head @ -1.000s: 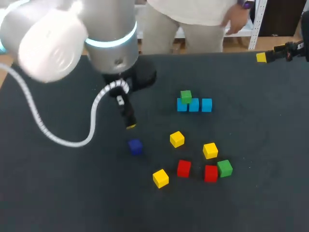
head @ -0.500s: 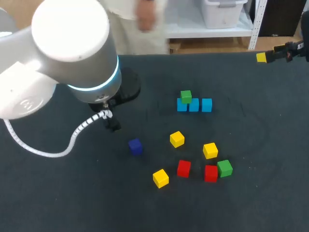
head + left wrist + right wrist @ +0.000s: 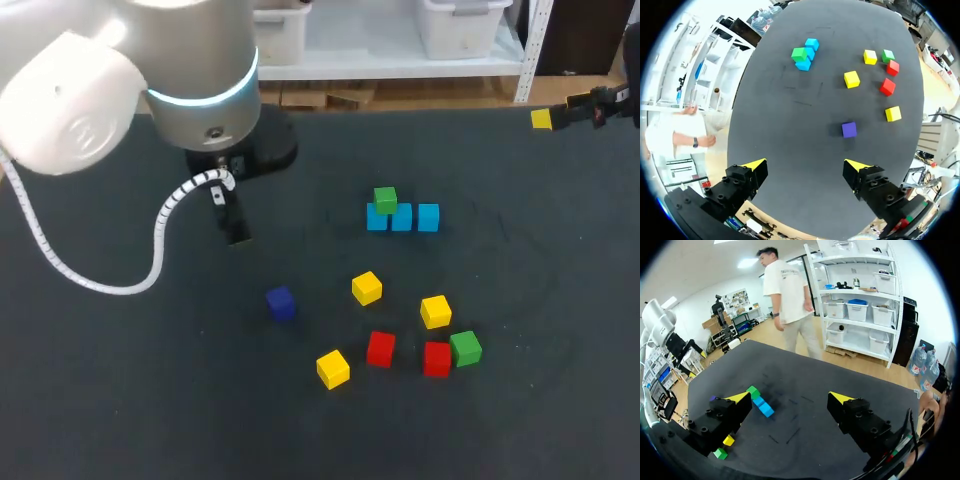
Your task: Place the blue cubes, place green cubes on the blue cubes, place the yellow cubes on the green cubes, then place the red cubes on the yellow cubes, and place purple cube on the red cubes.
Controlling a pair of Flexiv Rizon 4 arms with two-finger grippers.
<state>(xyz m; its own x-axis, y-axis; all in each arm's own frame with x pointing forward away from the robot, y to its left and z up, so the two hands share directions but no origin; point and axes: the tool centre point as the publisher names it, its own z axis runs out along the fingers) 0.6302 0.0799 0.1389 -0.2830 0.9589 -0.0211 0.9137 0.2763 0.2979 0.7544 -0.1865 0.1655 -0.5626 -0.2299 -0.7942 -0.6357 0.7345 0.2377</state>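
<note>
The left gripper point(image 3: 806, 165) and right gripper point(image 3: 790, 398) both gape wide and empty, while one green cube point(image 3: 385, 199) tops the left end of the blue cubes point(image 3: 402, 217) row, the purple cube point(image 3: 280, 303) lies at that row's eight o'clock, and yellow cubes point(image 3: 367, 288), red cubes point(image 3: 380, 348) and a second green cube point(image 3: 465, 348) lie scattered at its six o'clock.

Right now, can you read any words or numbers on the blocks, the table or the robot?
No text can be quoted; none is readable.
Purple block, blue blocks and the other blocks: plain faces, no letters or numbers.
Table: plain dark top, no signs.
Left arm: a faint mark on its round cap, too blurred to read.
</note>
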